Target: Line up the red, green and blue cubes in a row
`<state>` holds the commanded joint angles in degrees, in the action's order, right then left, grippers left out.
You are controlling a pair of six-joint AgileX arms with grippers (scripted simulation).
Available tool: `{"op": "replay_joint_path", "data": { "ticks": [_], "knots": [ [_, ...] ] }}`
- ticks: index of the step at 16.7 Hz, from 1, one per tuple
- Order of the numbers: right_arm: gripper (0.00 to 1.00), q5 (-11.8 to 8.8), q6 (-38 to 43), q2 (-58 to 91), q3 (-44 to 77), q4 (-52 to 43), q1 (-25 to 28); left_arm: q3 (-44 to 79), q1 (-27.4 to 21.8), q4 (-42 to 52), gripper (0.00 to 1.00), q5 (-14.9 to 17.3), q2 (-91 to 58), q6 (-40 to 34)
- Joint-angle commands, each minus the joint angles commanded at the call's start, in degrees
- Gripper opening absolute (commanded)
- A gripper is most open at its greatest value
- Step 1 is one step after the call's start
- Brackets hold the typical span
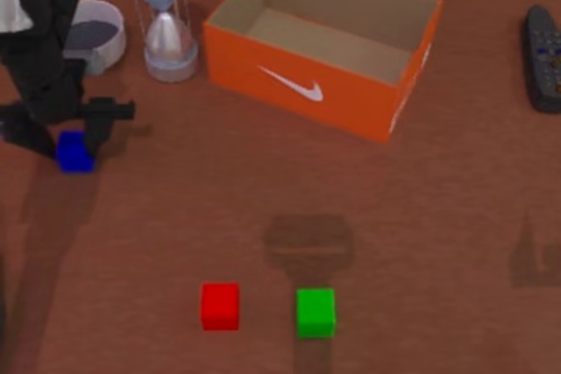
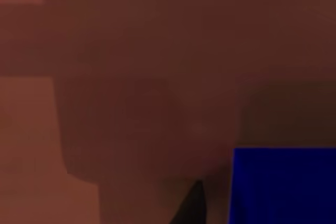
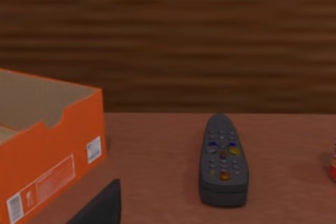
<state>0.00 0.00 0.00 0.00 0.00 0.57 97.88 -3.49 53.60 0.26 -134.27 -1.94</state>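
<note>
Blue cube (image 1: 74,151) under the lowered left claw (image 1: 83,133), grip seemingly unclosed but unclear, right arm unseen.

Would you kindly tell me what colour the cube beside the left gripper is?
Deep blue; the cube shows best in the top view.
</note>
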Motion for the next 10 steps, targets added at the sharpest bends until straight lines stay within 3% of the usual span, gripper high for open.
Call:
{"op": "replay_joint_path", "data": {
  "ticks": [3, 10],
  "knots": [
    [1.0, 0.0, 0.0, 0.0, 0.0, 0.0, 0.0, 0.0, 0.0, 0.0, 0.02, 0.0, 0.0, 0.0],
    [1.0, 0.0, 0.0, 0.0, 0.0, 0.0, 0.0, 0.0, 0.0, 0.0, 0.0, 0.0, 0.0, 0.0]
  ]
}}
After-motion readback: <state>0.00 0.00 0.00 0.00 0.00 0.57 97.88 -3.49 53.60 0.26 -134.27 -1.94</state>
